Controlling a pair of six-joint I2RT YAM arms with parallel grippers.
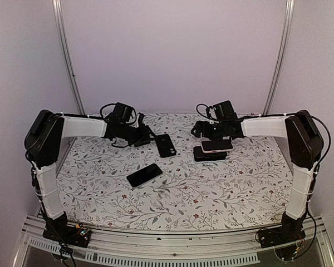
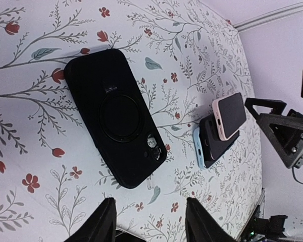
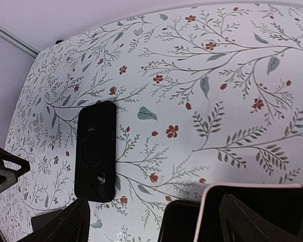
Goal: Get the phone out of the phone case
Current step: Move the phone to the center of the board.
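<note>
Meanwhile, left gripper [image 2: 150, 206] jaws are part open and right gripper [image 3: 155, 201] jaws gape wide; at two o'clock, a nudge could topple the stacked pink-cased phone [image 2: 228, 116].

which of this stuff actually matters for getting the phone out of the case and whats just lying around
Job, likely: black phone case in front of the open left gripper; pink-cased phone by the open right gripper.
Lying about: bare black phone mid-table; blue-cased phone under the pink one.
</note>
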